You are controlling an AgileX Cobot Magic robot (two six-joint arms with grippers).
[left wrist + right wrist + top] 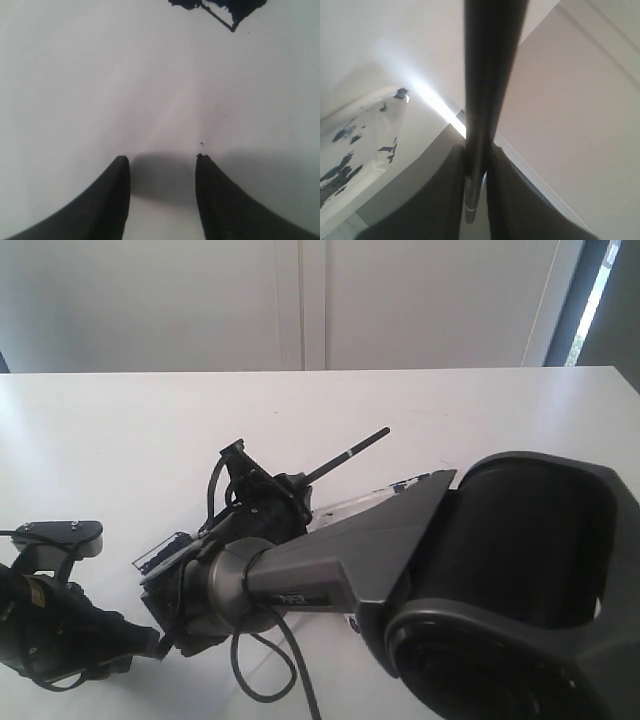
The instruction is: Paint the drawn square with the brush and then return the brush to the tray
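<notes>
My right gripper (476,150) is shut on the brush (490,75), a long thin black stick pinched between the two fingers. In the exterior view the gripper (265,505) hangs low over the table's middle, and the brush handle (350,453) slants up and to the right; its tip is hidden. The clear tray (360,135) with navy splatters lies beside the gripper, and its rim (385,492) shows behind the right arm. The drawn square (220,7), smeared with dark navy paint, lies on white paper ahead of my left gripper (162,160), which is open and empty.
The bulky right arm (480,580) fills the lower right of the exterior view and hides much of the tray. The left arm (60,625) sits at the lower left. A black cable (265,660) loops below the right wrist. The white table (120,430) runs to a pale wall.
</notes>
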